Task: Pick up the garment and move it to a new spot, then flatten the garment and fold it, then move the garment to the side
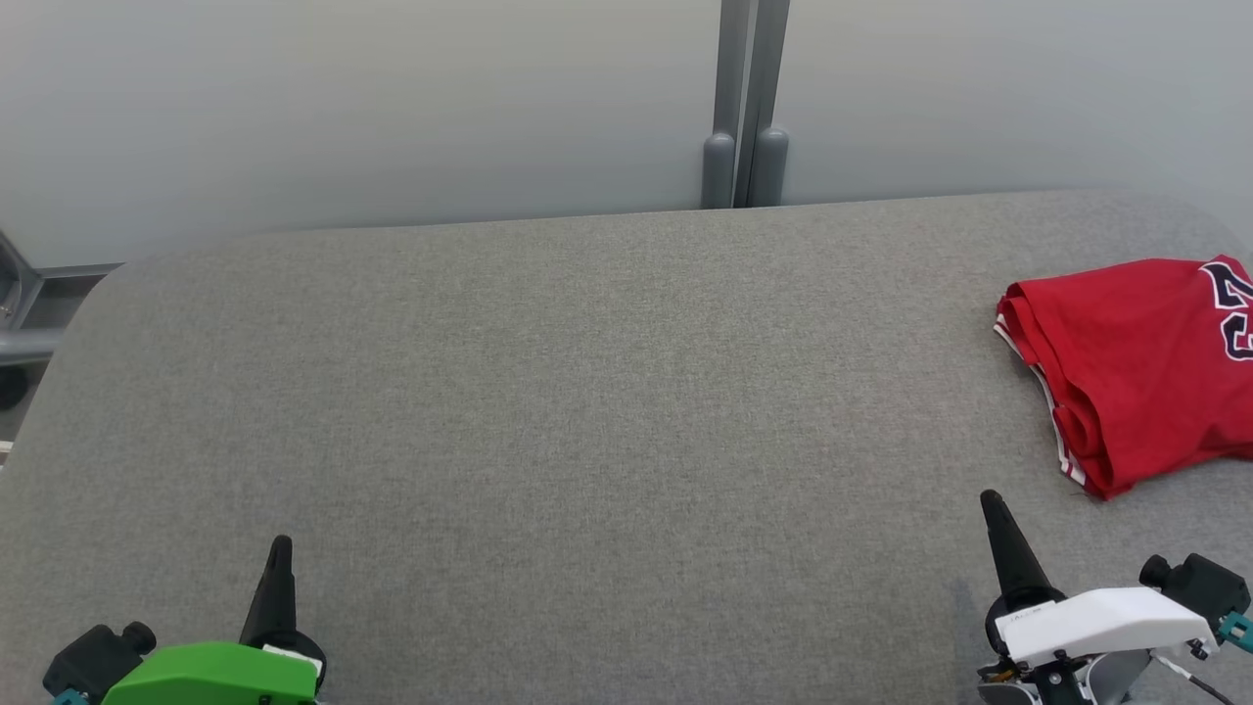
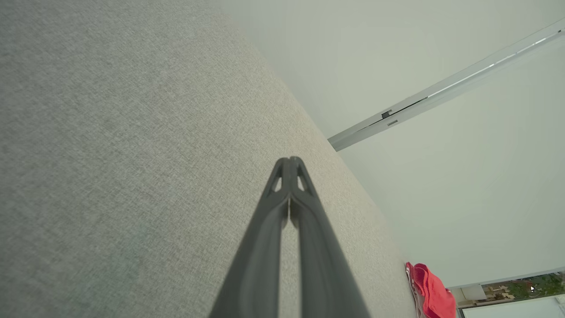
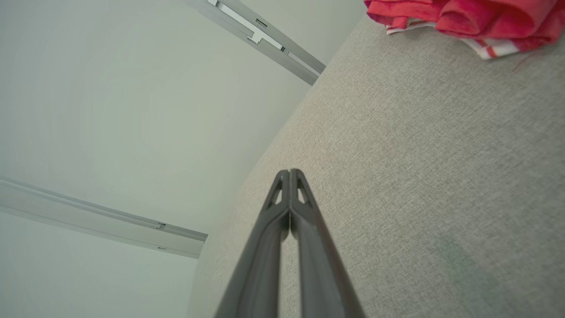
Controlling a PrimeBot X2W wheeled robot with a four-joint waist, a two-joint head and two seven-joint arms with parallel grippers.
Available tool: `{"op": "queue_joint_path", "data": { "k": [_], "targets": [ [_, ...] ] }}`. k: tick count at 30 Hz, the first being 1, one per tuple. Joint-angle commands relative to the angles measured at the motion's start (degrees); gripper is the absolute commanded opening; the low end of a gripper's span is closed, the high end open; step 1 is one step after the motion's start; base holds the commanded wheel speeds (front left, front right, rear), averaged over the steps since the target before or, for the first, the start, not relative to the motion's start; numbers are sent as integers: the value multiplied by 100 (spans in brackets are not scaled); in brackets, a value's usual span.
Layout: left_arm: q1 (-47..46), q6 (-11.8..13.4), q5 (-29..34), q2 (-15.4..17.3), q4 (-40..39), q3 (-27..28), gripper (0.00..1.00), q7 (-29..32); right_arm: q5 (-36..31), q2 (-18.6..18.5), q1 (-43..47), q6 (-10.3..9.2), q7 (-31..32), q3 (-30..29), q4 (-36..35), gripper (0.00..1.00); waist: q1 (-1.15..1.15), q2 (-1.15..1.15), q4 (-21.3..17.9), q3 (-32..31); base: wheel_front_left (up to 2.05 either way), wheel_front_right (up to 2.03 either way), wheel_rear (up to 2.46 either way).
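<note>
Both clenched on nothing — left gripper [image 1: 281,543], right gripper [image 1: 990,499] — with the red garment [image 1: 1126,362] lying apart.

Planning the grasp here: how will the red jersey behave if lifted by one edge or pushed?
The red jersey lies in soft, rumpled layers, so it is probably floppy and would sag and unfold. It looks thin, so likely light. Pushed over the textured grey table, it would probably bunch rather than slide.

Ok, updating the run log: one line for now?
garment: roughly folded, right side of table | left gripper: shut, empty | right gripper: shut, empty
</note>
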Motion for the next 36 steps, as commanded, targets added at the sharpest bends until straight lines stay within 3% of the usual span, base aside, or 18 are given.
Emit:
{"op": "queue_joint_path", "data": {
  "k": [1,36],
  "targets": [
    [-160,-33,-192,2,-85,50,0,54,180,-29,-15,2,22,-37,-112,0,0,0,-3,3,0,0,0],
    [-350,-71,-1929,-79,-225,312,0,684,1959,-34,118,2,186,-236,-394,0,0,0,-63,57,0,0,0]
  ]
}}
